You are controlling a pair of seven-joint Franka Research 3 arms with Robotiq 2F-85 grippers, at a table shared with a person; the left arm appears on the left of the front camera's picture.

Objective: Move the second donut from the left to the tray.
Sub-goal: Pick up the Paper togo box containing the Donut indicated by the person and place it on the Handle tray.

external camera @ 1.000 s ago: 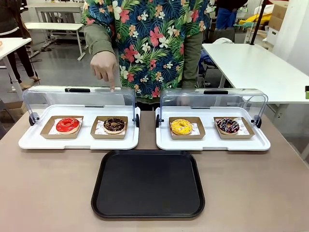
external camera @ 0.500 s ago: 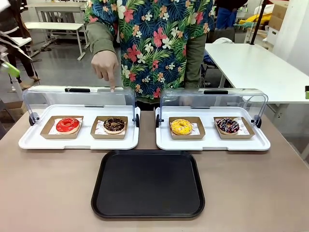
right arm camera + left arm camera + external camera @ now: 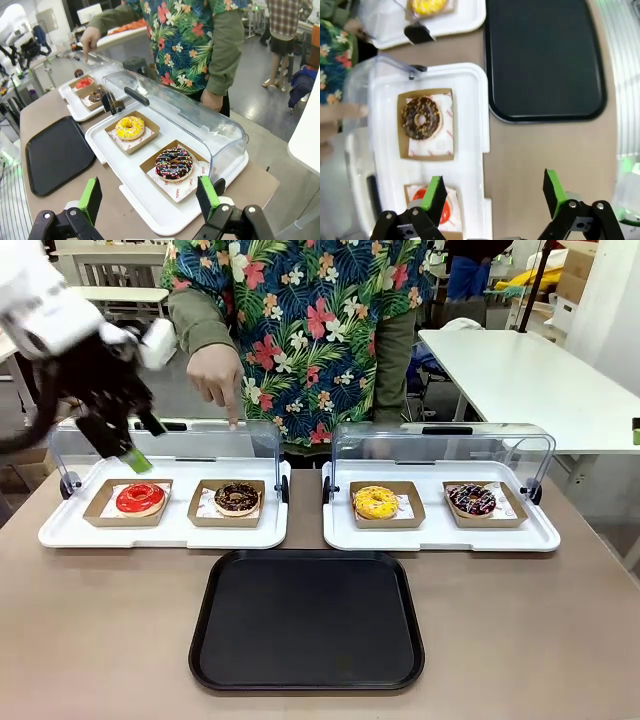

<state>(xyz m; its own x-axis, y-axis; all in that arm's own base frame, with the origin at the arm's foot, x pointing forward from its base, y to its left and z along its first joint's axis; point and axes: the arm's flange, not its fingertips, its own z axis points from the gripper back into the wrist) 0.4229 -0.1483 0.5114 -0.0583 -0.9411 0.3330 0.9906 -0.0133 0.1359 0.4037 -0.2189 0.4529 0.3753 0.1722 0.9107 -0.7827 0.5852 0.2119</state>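
The left gripper point(image 3: 493, 187), green-padded fingers apart and empty, hovers by the white display tray point(image 3: 470, 150) where the dark chocolate-glazed ring donut point(image 3: 421, 119) sits in its brown cardboard holder. This looks like the approach; next it must centre over that donut and descend. The left wrist view shows the donut and the large flat black plastic tray point(image 3: 545, 55) from above, while the front view shows a person's hand point(image 3: 215, 375) pointing down at the clear lid point(image 3: 200, 443).

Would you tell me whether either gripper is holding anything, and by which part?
Nothing is held. The left gripper and right gripper both have open, empty jaws; the chocolate donut lies untouched.
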